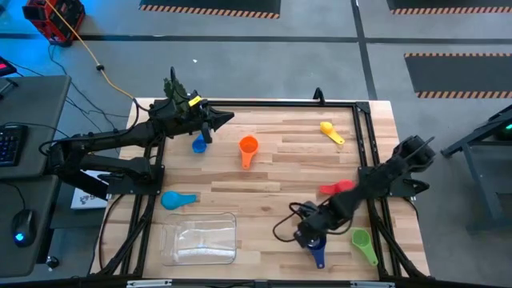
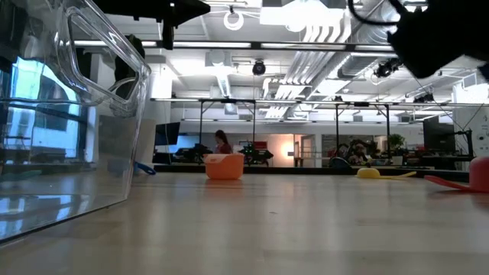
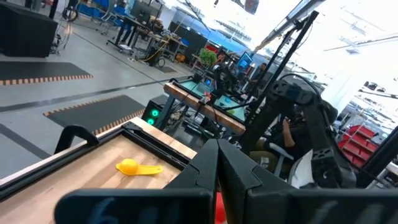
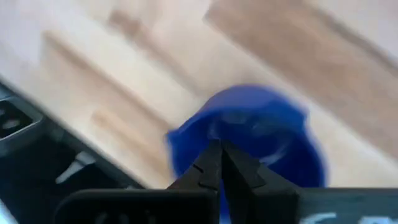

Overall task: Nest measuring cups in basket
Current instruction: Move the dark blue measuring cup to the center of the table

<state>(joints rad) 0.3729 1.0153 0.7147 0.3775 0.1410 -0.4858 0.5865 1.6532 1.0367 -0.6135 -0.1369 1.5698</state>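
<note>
- Shut jaws on both arms. High view: right gripper (image 1: 310,240) sits low at the table's near edge, pinched on the dark blue cup (image 1: 318,254), whose handle sticks out toward the edge. Left gripper (image 1: 218,122) is closed on nothing, held near the far edge just beside a small blue cup (image 1: 198,145).
- High view, basket (image 1: 200,239): clear tray at the near left, nothing in it. Light blue cup (image 1: 178,200) lies just beyond it; orange cup (image 1: 249,149) mid-table; yellow cup (image 1: 332,132) far right; red cup (image 1: 337,188) beside the right arm; green cup (image 1: 364,243) near the right corner.
- Low view: basket wall (image 2: 69,114) fills the left; orange cup (image 2: 225,166), yellow cup (image 2: 382,173) and red cup (image 2: 467,178) stand across the wood.
- Left wrist view: closed fingers (image 3: 233,177) point over the yellow cup (image 3: 138,167).
- Right wrist view: fingertips (image 4: 221,163) meet on the dark blue cup (image 4: 261,140).
</note>
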